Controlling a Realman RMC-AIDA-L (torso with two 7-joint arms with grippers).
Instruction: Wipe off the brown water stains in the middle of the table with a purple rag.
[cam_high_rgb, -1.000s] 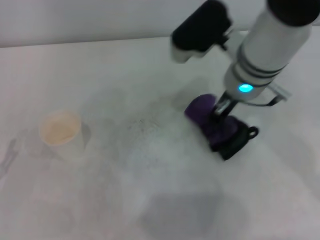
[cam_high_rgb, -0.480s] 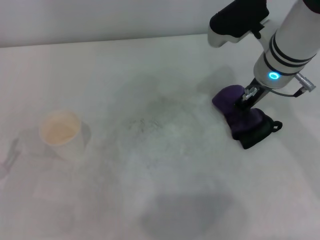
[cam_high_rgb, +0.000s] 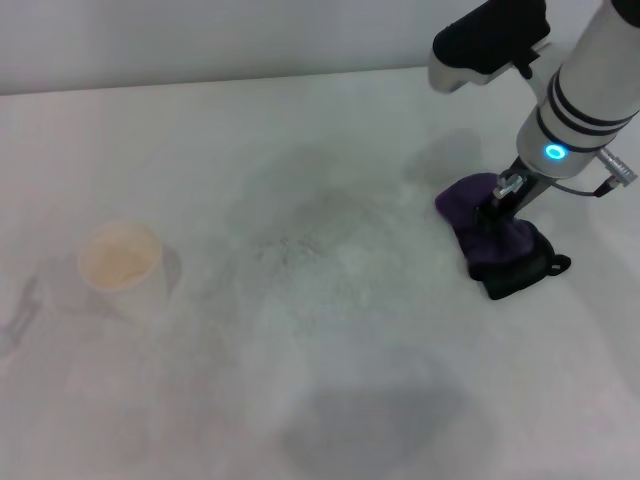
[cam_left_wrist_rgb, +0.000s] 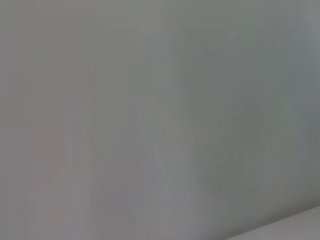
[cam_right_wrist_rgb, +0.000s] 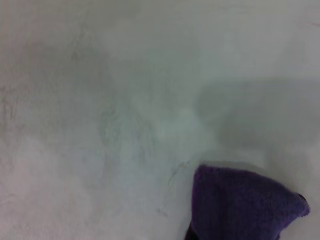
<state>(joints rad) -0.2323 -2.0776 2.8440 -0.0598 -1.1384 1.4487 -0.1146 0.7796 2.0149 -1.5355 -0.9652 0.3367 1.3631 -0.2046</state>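
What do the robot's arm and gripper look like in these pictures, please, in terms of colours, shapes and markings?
Only the right arm shows, in the head view: a thick white cylinder with dark bands near the wrist and a glowing cyan ring light. A black-and-white boxy module sticks out beside it, and a thin grey cable loops at the wrist. The right gripper is slim dark metal. The left arm is unseen.

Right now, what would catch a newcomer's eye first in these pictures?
The right gripper comes first: under a white arm with a glowing blue light, it presses into the purple rag on the right side of the table. Next comes the paper cup with a tan inside, standing alone at the left. Between them the tabletop shows only faint grey smears; no brown puddle is visible.
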